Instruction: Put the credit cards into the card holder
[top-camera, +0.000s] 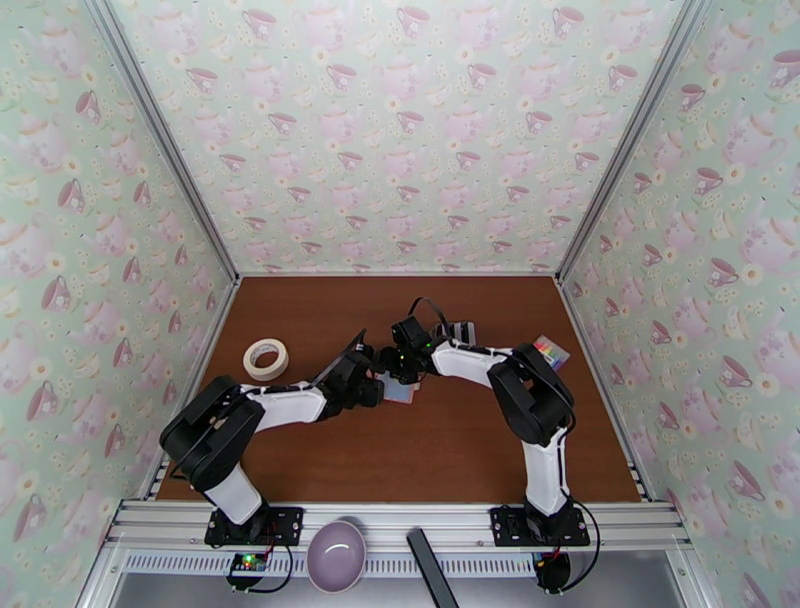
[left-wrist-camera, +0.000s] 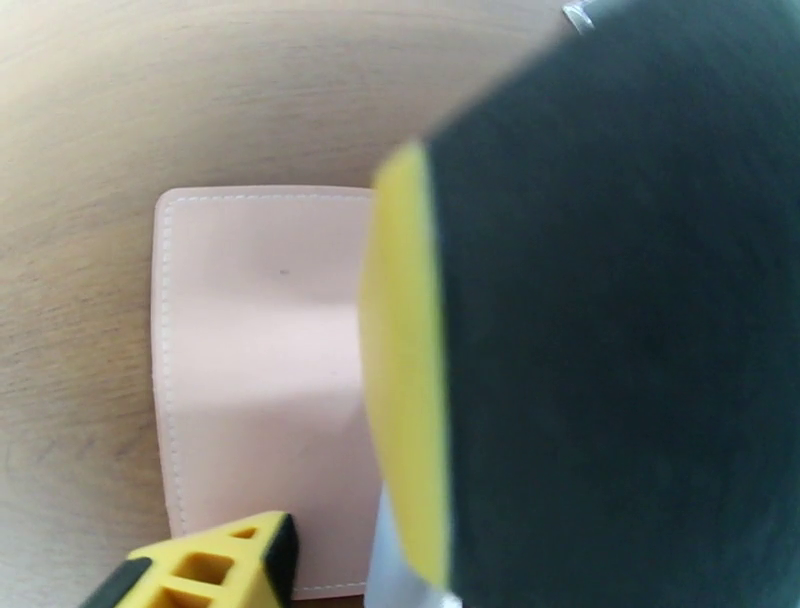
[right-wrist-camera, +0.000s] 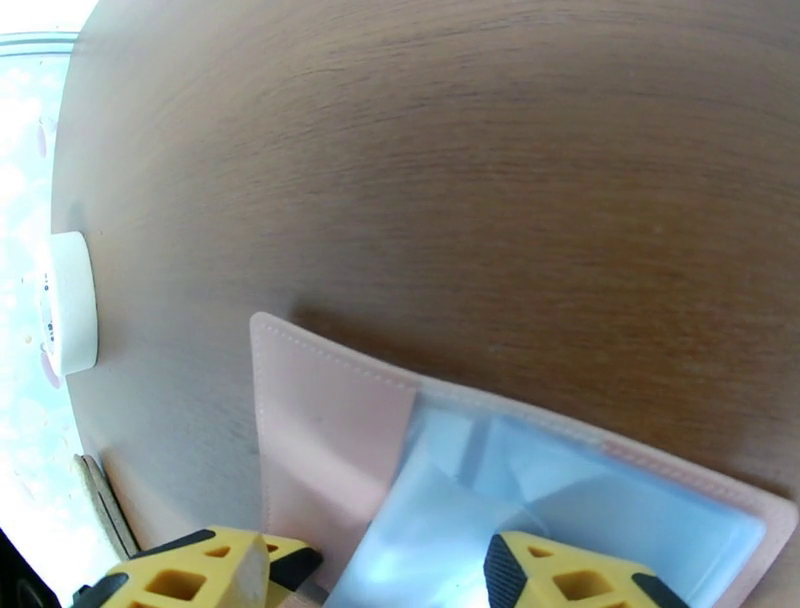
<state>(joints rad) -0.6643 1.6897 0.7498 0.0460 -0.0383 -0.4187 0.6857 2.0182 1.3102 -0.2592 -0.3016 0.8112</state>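
**Card holder** (right-wrist-camera: 330, 430): pink, lying open on the counter (top-camera: 450, 440) with its clear pockets facing up. It sits directly beneath both end effectors.

**Credit cards** (top-camera: 460, 330): striped bunch just beyond the right end effector, apart from the holder. None loaded yet.

**Step in hand (judged):** readying the holder by pinning or spreading it. The next move calls for one end effector to steady a pocket mouth while the other fetches a card.

**Right end effector** (right-wrist-camera: 390, 580): jaws moderately apart, with the clear pocket's edge between the fingers. No evident grip.

**Left end effector** (top-camera: 362, 385): low over the holder's pink half. Cannot tell how far it is spread or whether it grips anything.
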